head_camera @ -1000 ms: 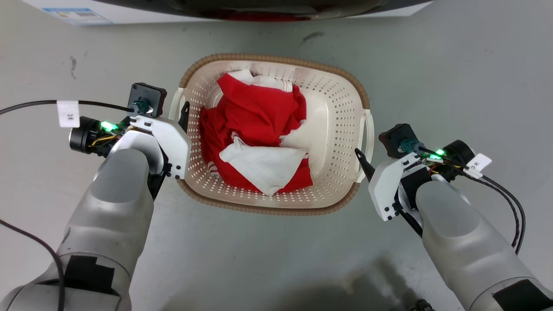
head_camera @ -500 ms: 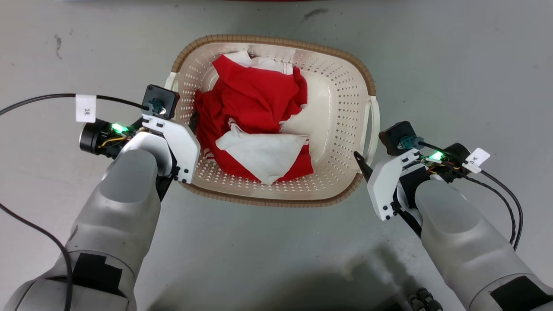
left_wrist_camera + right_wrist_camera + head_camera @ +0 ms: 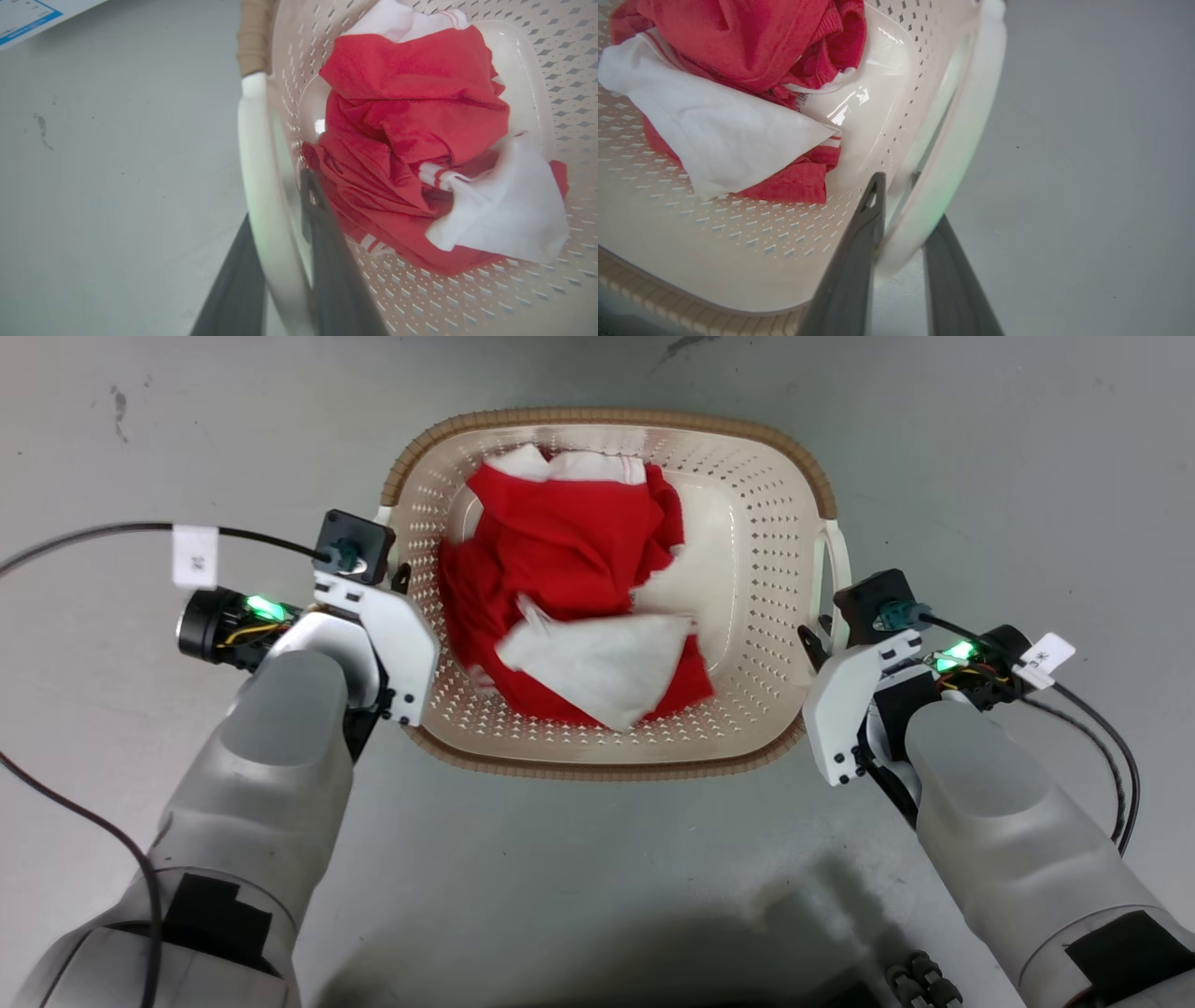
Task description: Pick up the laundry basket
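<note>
The laundry basket point(image 3: 607, 416) is cream-white and perforated with a brown rim. It stands on the grey floor between my arms and holds crumpled red and white clothes point(image 3: 579, 579). My left gripper point(image 3: 400, 581) is at the basket's left white handle point(image 3: 252, 154). In the left wrist view its two dark fingers point(image 3: 322, 252) press that handle from both sides. My right gripper point(image 3: 814, 642) is at the right handle point(image 3: 957, 140), and its fingers point(image 3: 859, 242) close on the handle's lower end.
Bare grey floor point(image 3: 980, 448) surrounds the basket. Black cables point(image 3: 93, 534) trail from both wrists. A white appliance corner with a blue-edged label point(image 3: 23, 14) lies beyond the basket. A dark shadow falls on the floor at the bottom of the head view.
The camera has tilted down, and the white appliance has left the top of the picture. My right gripper has moved down and closed on the basket's right handle. The basket looks larger.
</note>
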Controlling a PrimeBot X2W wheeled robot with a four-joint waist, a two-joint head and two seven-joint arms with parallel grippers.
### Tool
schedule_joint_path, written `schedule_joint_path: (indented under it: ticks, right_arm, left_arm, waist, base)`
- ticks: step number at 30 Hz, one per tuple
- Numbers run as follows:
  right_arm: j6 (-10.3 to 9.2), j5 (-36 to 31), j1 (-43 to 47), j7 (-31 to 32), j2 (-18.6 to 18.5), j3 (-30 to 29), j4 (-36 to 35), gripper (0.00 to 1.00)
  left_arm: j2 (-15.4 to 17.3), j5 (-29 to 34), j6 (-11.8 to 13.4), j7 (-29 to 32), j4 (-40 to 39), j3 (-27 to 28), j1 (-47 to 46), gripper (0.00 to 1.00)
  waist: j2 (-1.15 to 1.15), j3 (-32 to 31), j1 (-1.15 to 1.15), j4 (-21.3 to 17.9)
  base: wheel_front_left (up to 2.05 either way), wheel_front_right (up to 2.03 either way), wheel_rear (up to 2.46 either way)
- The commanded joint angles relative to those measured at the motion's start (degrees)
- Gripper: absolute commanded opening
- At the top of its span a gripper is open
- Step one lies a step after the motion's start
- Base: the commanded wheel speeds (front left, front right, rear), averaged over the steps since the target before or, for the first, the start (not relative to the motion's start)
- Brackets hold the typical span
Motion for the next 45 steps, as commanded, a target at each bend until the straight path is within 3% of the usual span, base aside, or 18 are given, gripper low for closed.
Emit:
schedule_joint_path:
  ticks: [1, 14, 45]
  right_arm:
    - [0.05, 0.1, -0.8, 0.0, 0.0, 0.3, 0.3, 0.00]
    - [0.05, 1.0, 1.1, 1.7, 0.0, 1.4, 1.4, 0.00]
    - [0.05, 10.1, 17.1, 9.4, 0.1, 13.1, 0.9, 0.00]
  left_arm:
    - [-0.2, -0.4, 0.0, -0.1, -0.2, -0.6, -0.5, 0.00]
    - [-1.8, -6.3, -0.1, 3.1, 0.0, -4.8, 4.3, 0.00]
    - [-1.6, -23.1, -0.2, 11.0, -2.5, -17.1, 25.5, 0.00]
  waist:
    - [0.00, -0.4, 0.00, 0.1]
    - [0.00, -7.8, 0.00, 1.1]
    - [0.00, -41.1, 0.00, 4.2]
  base:
    - [0.00, 0.00, 0.00]
    - [0.00, 0.00, 0.00]
    - [0.00, 0.00, 0.00]
